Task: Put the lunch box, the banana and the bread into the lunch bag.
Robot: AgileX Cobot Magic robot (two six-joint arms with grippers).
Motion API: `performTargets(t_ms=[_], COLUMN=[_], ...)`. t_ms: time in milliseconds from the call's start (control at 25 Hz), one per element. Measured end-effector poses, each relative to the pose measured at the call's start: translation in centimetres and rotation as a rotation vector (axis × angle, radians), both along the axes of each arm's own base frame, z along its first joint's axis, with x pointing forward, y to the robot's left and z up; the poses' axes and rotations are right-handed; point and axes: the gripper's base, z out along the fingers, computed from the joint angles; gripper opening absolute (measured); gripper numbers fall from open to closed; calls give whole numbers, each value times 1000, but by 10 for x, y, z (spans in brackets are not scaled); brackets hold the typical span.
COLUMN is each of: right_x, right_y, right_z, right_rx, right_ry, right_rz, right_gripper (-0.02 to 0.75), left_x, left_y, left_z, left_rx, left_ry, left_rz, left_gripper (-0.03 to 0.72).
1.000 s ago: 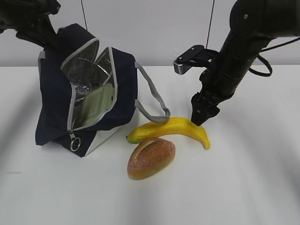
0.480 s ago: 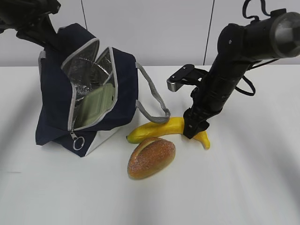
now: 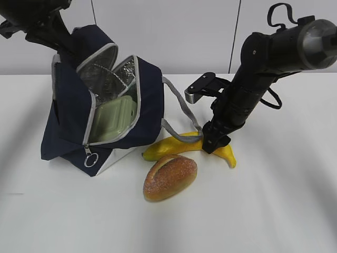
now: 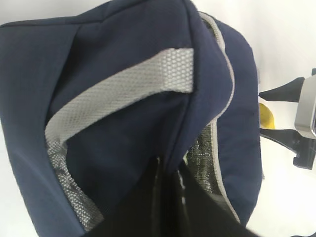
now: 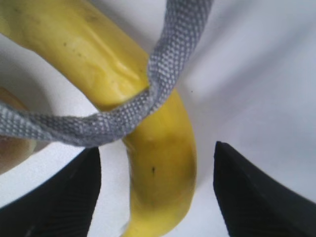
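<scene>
Nearest, the bread [image 3: 169, 177] lies on the white table [image 3: 274, 211], just in front of the banana [image 3: 174, 147]. The right gripper [image 5: 157, 197] stands spread, one finger either side of the banana, a grey bag handle [image 5: 113, 118] draped across the fruit. Farther back, the lunch bag [image 3: 79, 126] gapes unzipped and tilted, the lunch box [image 3: 113, 120] inside. The left gripper [image 4: 168, 197], pressed together, pinches the bag's upper fabric.

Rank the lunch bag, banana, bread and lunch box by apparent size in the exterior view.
1. lunch bag, clearly largest.
2. banana, longest of the rest, partly hidden by the right gripper.
3. bread, shorter but fatter.
The lunch box sits partly hidden in the bag, so its rank is unsure.
</scene>
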Motion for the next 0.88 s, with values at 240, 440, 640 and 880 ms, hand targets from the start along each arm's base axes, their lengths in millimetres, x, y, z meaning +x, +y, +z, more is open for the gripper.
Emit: performTargets(t_ms=[240,440,640,880], right_x=[0,1,1,1], right_y=[0,-2,-2,-2], right_z=[0,0,0,0], right_rx=[-4,-21,-25,-28], right_ry=[-3,-11,-17,-25], right_rz=[2,15,27,35], right_gripper=[549,546,545,543], left_x=[0,0,0,0], left_y=[-1,-1,-2,-3], left_z=[0,1,1,2], left_rx=[-10,-12,-29,-40], left_ry=[1,2,4,5], left_rz=[0,0,0,0], left_gripper=[-16,-16,-16,-16])
